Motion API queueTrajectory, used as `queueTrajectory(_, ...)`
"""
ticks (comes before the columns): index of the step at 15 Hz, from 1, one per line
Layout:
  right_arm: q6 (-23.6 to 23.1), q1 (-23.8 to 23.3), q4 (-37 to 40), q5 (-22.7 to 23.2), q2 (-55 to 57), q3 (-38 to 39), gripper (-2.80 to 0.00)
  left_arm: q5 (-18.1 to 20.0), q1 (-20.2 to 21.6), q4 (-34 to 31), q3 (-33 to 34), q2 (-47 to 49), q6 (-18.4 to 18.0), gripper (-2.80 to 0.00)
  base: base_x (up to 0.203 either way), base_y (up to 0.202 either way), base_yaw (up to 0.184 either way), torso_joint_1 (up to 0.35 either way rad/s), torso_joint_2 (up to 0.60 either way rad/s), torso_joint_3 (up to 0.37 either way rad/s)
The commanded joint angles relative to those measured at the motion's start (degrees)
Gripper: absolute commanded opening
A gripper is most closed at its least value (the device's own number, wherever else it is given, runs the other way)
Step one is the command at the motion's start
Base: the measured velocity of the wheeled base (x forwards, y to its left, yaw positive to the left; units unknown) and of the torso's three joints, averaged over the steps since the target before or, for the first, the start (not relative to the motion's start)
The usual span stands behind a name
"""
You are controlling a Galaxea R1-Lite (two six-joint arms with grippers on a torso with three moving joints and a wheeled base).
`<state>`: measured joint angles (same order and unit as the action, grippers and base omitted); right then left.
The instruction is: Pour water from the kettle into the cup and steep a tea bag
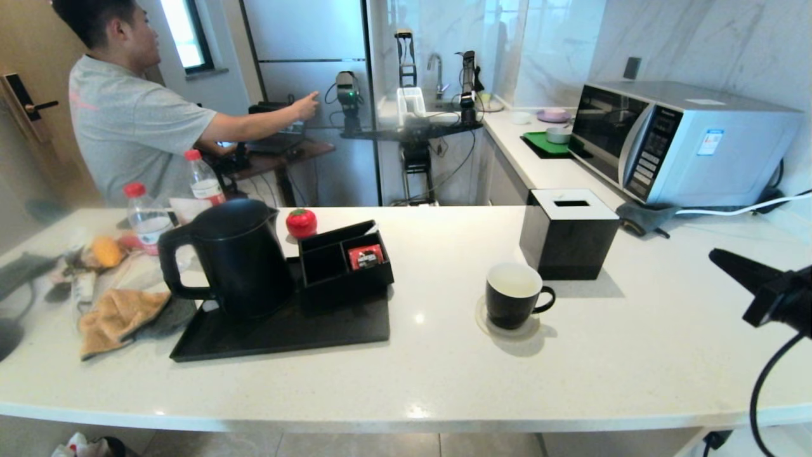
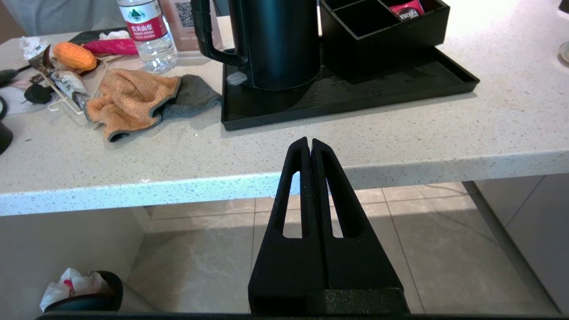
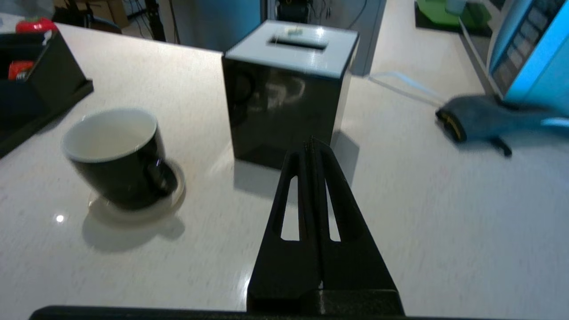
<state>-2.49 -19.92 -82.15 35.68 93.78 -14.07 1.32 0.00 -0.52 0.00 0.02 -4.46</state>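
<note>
The tall black kettle [image 1: 235, 260] [image 2: 275, 44] stands on a black tray [image 1: 285, 333] at the counter's left, handle toward the left. The black cup [image 1: 512, 295] [image 3: 118, 158], white inside, sits on a round coaster mid-counter, handle to the right. No tea bag shows, and I cannot make out water in the cup. My right gripper [image 1: 715, 255] [image 3: 312, 142] hangs shut and empty over the counter, to the right of the cup and in front of the tissue box. My left gripper [image 2: 310, 141] is shut and empty, low in front of the counter edge before the tray.
A black organiser [image 1: 346, 263] holding a red packet [image 1: 366, 256] shares the tray. A black tissue box [image 1: 568, 235] stands behind the cup. Two bottles [image 1: 147, 219], an orange cloth [image 1: 114, 317] and clutter fill the left end. A microwave [image 1: 685, 143] is back right; a person [image 1: 127, 120] stands behind.
</note>
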Motion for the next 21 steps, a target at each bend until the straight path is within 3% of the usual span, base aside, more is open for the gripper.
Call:
queueTrajectory(1,-0.04,-1.30,-4.78,0.21,-1.13,8.66,-2.80,0.00,0.00,0.00,0.00,-0.02,-0.02,-2.80,0.000,0.000,0.000,0.000,0.00,0.000)
queueTrajectory(5,0.68,-2.93,-3.55,0.19,-11.57,13.88,-2.80,0.00,0.00,0.00,0.00,-0.02,-0.02,-2.80,0.000,0.000,0.000,0.000,0.00,0.000)
queueTrajectory(9,0.81,-3.16,8.86,0.12,-26.63,14.04,-2.80,0.00,0.00,0.00,0.00,-0.02,-0.02,-2.80,0.000,0.000,0.000,0.000,0.00,0.000)
queueTrajectory(12,0.72,-3.18,26.66,-0.22,-43.74,13.50,-2.80,0.00,0.00,0.00,0.00,-0.02,-0.02,-2.80,0.000,0.000,0.000,0.000,0.00,0.000)
queueTrajectory(15,-0.44,-2.56,56.02,-2.16,-59.99,7.77,-2.80,0.00,0.00,0.00,0.00,-0.02,-0.02,-2.80,0.000,0.000,0.000,0.000,0.00,0.000)
queueTrajectory(17,-2.46,5.00,66.88,-11.22,-63.62,5.11,-2.80,0.00,0.00,0.00,0.00,-0.02,-0.02,-2.80,0.000,0.000,0.000,0.000,0.00,0.000)
queueTrajectory(19,-4.11,16.07,67.18,-25.65,-65.75,6.05,-2.80,0.00,0.00,0.00,0.00,-0.02,-0.02,-2.80,0.000,0.000,0.000,0.000,0.00,0.000)
queueTrajectory(21,-4.94,19.27,69.48,-30.06,-72.12,7.95,-2.80,0.00,0.00,0.00,0.00,-0.02,-0.02,-2.80,0.000,0.000,0.000,0.000,0.00,0.000)
